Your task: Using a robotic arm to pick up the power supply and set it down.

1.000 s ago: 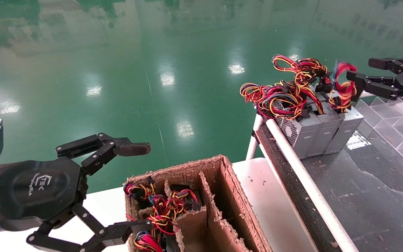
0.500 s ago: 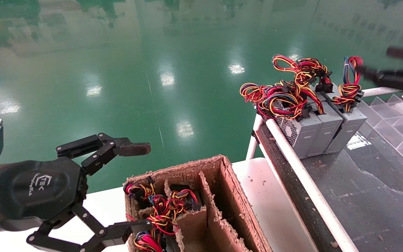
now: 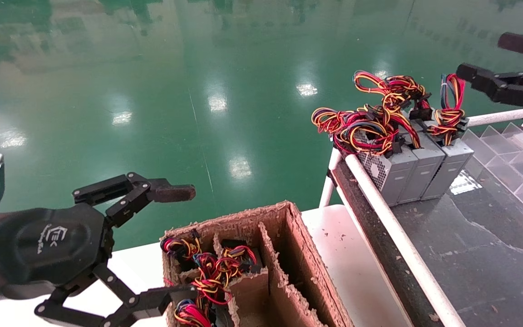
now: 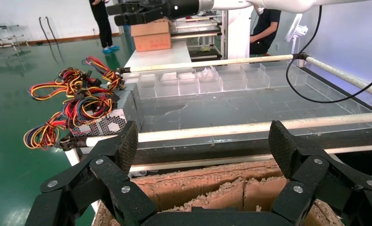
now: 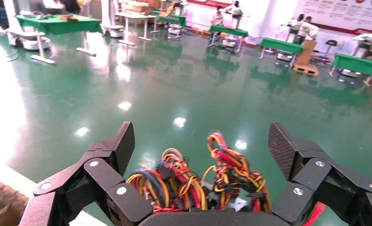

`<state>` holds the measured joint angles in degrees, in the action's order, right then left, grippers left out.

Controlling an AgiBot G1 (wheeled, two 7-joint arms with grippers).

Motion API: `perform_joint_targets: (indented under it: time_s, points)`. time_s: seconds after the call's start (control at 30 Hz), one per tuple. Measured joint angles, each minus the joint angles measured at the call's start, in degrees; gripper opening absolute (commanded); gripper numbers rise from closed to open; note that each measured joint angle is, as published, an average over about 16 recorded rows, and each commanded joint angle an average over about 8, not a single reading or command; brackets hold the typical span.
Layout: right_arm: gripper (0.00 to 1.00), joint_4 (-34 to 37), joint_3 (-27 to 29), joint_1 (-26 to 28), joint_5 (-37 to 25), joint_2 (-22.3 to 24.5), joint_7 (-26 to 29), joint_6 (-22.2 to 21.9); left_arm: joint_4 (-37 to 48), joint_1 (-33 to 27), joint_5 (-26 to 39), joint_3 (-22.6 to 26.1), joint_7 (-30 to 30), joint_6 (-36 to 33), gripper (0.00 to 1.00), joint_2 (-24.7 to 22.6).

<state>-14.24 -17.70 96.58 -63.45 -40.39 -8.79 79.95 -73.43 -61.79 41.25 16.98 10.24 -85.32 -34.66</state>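
Observation:
The power supply (image 3: 452, 170), a small grey box, stands rightmost in a row of three on the dark bench, its upright bundle of red, yellow and blue wires (image 3: 451, 106) on top. My right gripper (image 3: 486, 56) hangs open above and to the right of that bundle, clear of it, holding nothing. The right wrist view looks down between the open gripper (image 5: 200, 146) onto the wire bundles (image 5: 236, 172). My left gripper (image 3: 186, 245) is parked open at the lower left over the cardboard box, empty (image 4: 203, 141).
Two more grey supplies (image 3: 391, 175) with sprawling wire loops (image 3: 366, 122) stand left of it against the white rail (image 3: 393, 236). Clear plastic dividers (image 3: 515, 154) lie to the right. A worn partitioned cardboard box (image 3: 284, 236) holds more wired units (image 3: 211, 272).
My right gripper has risen up and to the right, away from the wire bundle it was touching. The bundle has swung and settled upright. The left arm has not moved.

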Motion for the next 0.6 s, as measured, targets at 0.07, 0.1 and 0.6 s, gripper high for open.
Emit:
perform_joint_targets:
  time_s: [0.07,0.1,0.6]
  points:
    - [1.0,-2.5,0.1,-1.4,0.9,0.2,0.8,0.2,0.0,0.0,0.0,0.0,0.0,0.0,1.0,0.0]
    - [1.0,-3.7,0.1,-2.2,1.3,0.3,1.2,0.4,0.0,0.0,0.0,0.0,0.0,0.0,1.0,0.0]
    - [1.0,-22.0,0.6,-13.0,8.0,2.0,7.2,2.1,0.0,0.0,0.0,0.1,0.0,0.0,1.0,0.0]
